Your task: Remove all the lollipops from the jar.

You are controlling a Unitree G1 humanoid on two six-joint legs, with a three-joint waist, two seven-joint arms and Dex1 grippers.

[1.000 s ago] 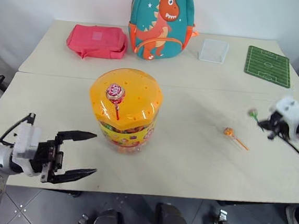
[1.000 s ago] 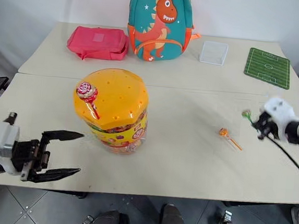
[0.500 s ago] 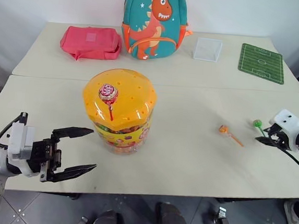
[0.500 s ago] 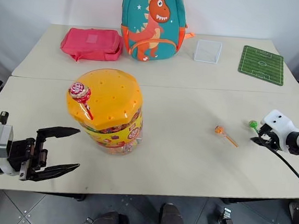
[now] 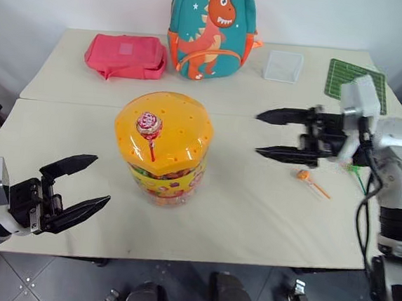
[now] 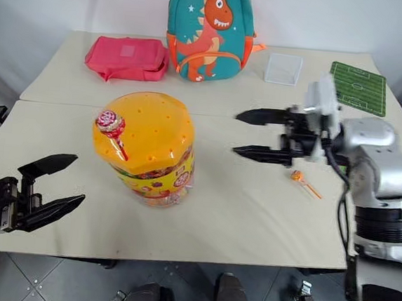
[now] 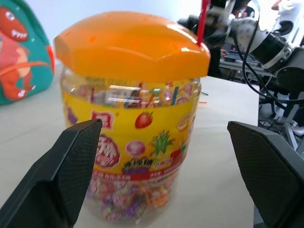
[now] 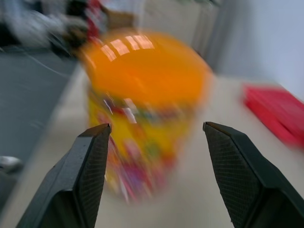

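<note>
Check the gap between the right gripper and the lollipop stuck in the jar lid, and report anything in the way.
Nothing visible blocks it. The right gripper is open, pointing toward the jar, with bare table between it and the pink-red lollipop.

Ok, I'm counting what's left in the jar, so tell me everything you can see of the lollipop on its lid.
The pink-red lollipop has a round head in a pink, white-patterned wrapper on a thin red stick. It stands nearly upright with the stick pushed into a hole in the orange-yellow domed lid of the jar, on the lid's front left. Only the lid touches it; both grippers are away from it.
</note>
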